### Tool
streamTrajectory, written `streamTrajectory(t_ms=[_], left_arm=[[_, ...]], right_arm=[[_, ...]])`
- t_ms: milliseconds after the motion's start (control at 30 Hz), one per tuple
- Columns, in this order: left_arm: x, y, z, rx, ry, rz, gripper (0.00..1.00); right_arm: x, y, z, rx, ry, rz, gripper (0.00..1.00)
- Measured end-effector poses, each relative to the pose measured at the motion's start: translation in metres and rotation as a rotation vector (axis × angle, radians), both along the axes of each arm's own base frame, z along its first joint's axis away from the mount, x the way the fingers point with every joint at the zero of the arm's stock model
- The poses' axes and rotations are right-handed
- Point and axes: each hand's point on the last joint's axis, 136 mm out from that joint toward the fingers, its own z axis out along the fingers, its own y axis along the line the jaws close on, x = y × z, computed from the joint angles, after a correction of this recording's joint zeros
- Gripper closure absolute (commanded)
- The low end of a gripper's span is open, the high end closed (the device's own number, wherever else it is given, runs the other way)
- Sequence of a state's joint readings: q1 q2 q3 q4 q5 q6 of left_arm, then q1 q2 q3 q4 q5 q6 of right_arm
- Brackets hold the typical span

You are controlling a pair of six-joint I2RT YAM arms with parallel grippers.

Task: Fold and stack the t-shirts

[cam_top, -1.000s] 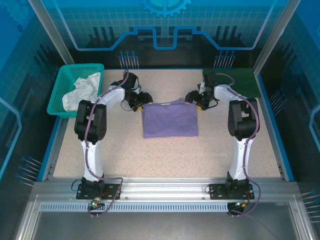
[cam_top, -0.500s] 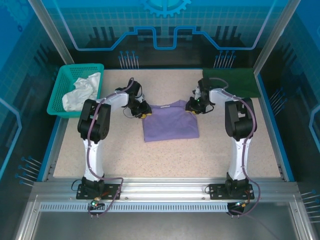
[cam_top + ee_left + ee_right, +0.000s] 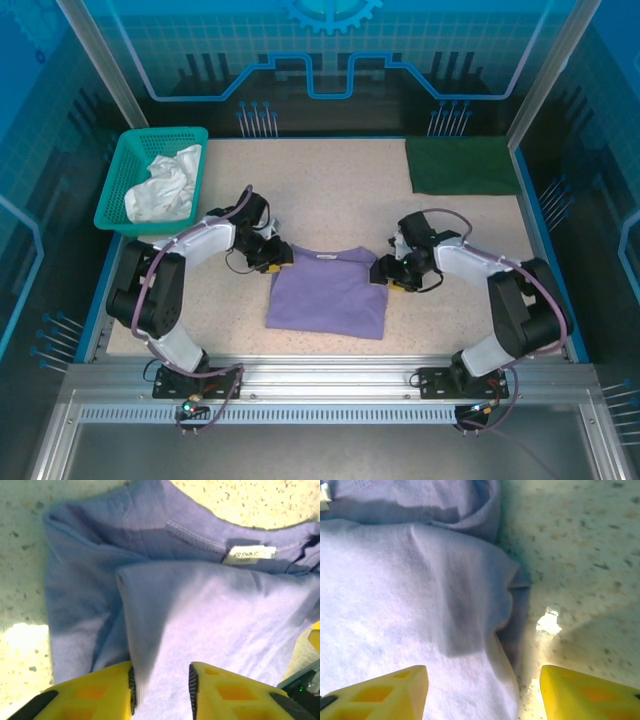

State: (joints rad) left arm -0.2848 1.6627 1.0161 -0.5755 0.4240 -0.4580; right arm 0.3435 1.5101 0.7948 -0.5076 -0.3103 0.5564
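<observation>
Lying flat on the speckled table (image 3: 340, 190), nearer the front edge than the back: lavender t-shirt (image 3: 328, 295), folded to a rough rectangle, collar and white neck label (image 3: 248, 554) toward the far side, a flap of cloth turned over the front just below the collar. At its far-left corner, left gripper (image 3: 161, 682), yellow fingers (image 3: 95, 692) standing a little apart with a ridge of the lavender cloth running between them; pinched or merely straddled, cannot tell. At its right edge, right gripper (image 3: 482, 675), part open and released, one finger over the cloth, the other over bare table, a bunched fold of the shirt's edge just ahead. Flanking the shirt, left arm (image 3: 190, 245) and right arm (image 3: 490, 270), both bent low over the table, elbows out toward the side walls. In the far-right corner, well apart from the lavender one: dark green cloth (image 3: 462, 165), spread flat, untouched. In the far-left corner: teal mesh basket (image 3: 113, 195), holding a crumpled white cloth (image 3: 160, 188), behind the left arm. Along the near edge: aluminium rail (image 3: 330, 385) carrying both arm bases.
</observation>
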Motion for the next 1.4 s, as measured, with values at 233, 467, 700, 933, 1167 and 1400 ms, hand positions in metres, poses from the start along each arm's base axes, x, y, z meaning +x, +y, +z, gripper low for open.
streamTrajectory(t_ms=[233,467,700,933,1167,1400], left_arm=[[0.010,0.012,-0.001,-0.007,-0.002,0.032,0.42],[0.021,0.009,-0.016,-0.054,0.044,0.041,0.56],[0.022,0.002,-0.013,-0.087,0.042,0.028,0.85],[0.025,0.002,0.016,-0.103,-0.052,0.027,0.89],[0.038,0.009,0.096,-0.138,-0.333,0.047,0.90],[0.077,0.047,0.053,-0.032,-0.270,0.195,0.61]], right_arm=[[0.020,-0.017,0.009,0.011,-0.080,-0.042,0.37],[0.039,-0.011,-0.014,0.010,-0.065,0.025,0.52],[0.049,-0.001,-0.011,0.017,-0.104,0.093,0.83],[0.049,0.010,0.024,0.019,-0.226,0.163,1.00],[0.059,0.030,0.111,0.066,-0.514,0.207,1.00],[0.152,0.053,0.117,0.028,-0.509,0.165,0.99]])
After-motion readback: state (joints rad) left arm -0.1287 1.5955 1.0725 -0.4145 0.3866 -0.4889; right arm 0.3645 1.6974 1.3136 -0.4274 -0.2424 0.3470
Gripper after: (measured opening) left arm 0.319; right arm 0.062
